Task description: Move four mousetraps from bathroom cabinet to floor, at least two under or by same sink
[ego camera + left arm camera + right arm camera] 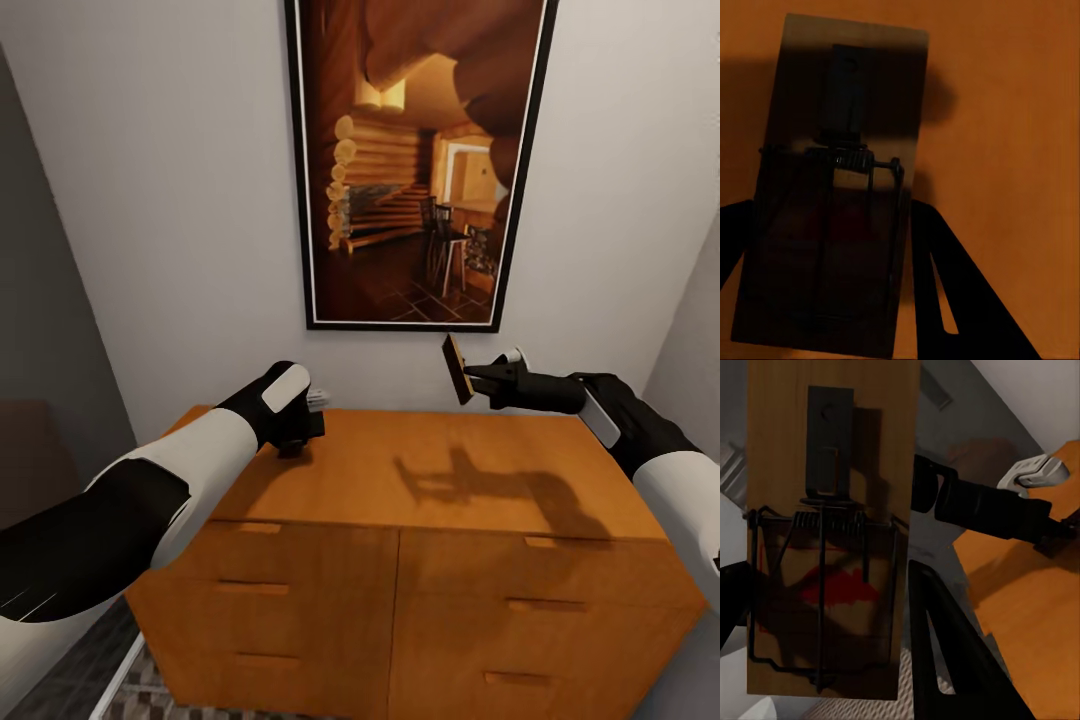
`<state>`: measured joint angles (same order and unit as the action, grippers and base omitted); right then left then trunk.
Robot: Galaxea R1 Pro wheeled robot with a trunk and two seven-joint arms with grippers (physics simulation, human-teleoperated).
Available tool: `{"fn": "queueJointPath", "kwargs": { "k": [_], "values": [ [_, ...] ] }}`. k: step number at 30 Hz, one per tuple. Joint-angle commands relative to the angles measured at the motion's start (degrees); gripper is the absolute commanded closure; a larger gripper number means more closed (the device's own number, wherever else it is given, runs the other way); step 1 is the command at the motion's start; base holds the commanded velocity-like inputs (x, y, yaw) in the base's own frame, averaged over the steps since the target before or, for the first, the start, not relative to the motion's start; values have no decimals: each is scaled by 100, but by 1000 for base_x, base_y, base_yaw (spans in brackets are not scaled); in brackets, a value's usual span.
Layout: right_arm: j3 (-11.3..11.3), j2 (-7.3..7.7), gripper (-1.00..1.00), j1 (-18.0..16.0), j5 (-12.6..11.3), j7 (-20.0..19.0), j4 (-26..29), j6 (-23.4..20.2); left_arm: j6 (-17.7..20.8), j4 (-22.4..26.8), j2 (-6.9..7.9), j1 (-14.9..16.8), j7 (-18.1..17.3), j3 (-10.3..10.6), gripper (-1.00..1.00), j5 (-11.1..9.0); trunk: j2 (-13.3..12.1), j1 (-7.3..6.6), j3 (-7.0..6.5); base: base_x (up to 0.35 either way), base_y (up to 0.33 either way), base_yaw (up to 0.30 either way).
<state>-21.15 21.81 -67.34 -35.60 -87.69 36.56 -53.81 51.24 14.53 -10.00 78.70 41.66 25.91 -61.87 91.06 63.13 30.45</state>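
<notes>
A: Where's the thin tan-brown wooden mousetrap (pixel 458 369) w/ dark metal parts seen?

B: It's held off the surface, above the rear right part of the flat top of the wide orange-brown wooden cabinet (pixel 420 480), in front of the white wall. It's clamped in the black right gripper (pixel 474 377), fingers closed onto its edge. In the head view it's seen edge-on, long axis roughly upright, top tilted a bit to the left. In the right wrist view the same board (pixel 832 525) is shown face-on, spring and wire bar across the middle, red mark below that.

A: And the left gripper (pixel 296 438)?

B: It's lowered at the rear left part of the cabinet top. A second tan wooden trap (pixel 832 195) is seen flat over the top in the left wrist view, its lower part lying between the two black fingers (pixel 945 300). It's gripped, though everything's in shadow there.

A: Surroundings?

B: A tall black-framed picture of a log-cabin interior (pixel 418 160) is hung on the wall just behind the cabinet's rear edge. Drawer fronts w/ slim bar handles (pixel 245 588) are seen below the front edge. A strip of patterned floor tile (pixel 150 690) is visible at the cabinet's lower left corner. The right arm's shadow is cast across the top.
</notes>
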Motion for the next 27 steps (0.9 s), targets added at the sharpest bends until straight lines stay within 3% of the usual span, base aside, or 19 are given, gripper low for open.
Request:
{"fn": "queueJointPath", "kwargs": {
  "k": [1, 27],
  "values": [
    [-29, 7, 100, -7, -26, -29, -3, -95, 17, 5, 0, 5, 44, 28, 100, -44, 4, -1, 1, -62, 0, 0],
    [-29, -1, 100, 1, -18, 97, -12, -95, 17, -3, 15, 5, 44, 19, 100, -44, -959, -528, -440, -4, 0, 0]
  ]
}}
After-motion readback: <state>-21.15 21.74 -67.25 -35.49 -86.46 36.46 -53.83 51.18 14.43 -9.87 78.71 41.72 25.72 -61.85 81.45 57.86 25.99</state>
